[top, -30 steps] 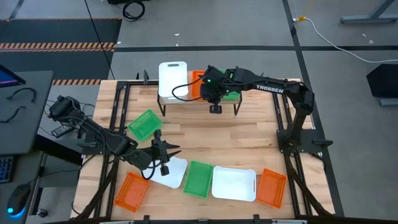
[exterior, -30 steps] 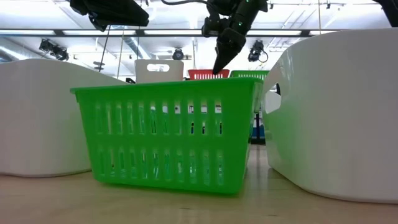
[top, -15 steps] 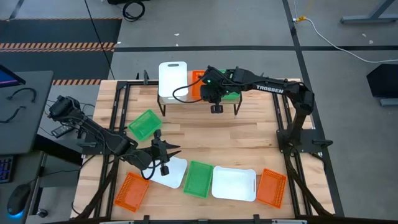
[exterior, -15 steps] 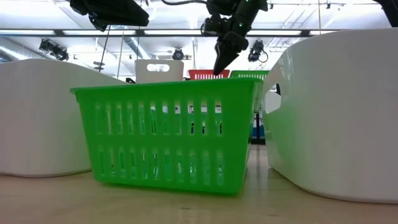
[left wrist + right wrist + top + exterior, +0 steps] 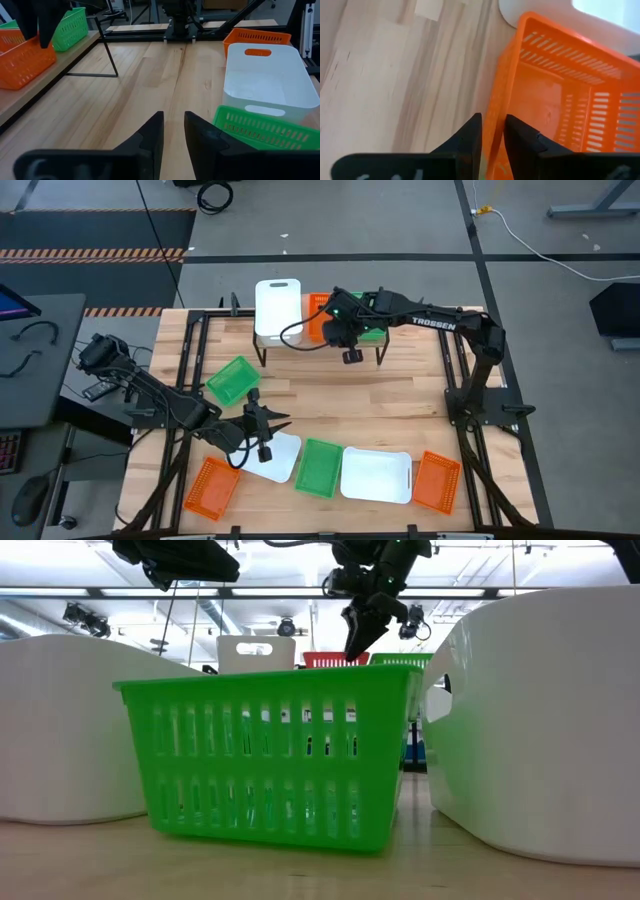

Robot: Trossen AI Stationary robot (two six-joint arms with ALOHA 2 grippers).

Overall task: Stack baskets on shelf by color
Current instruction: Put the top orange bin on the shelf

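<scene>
right gripper (image 5: pixel 352 356) over front edge of low wood-plank shelf on black legs (image 5: pixel 372 342), fingers narrowly apart astride rim of orange perforated plastic basket (image 5: pixel 555 95) on shelf, beside white basket (image 5: pixel 277 305) and green one (image 5: pixel 372 332). left gripper (image 5: pixel 262 452) over left-middle of table, fingers slightly apart, holding nothing, above white basket (image 5: pixel 280 456).
</scene>
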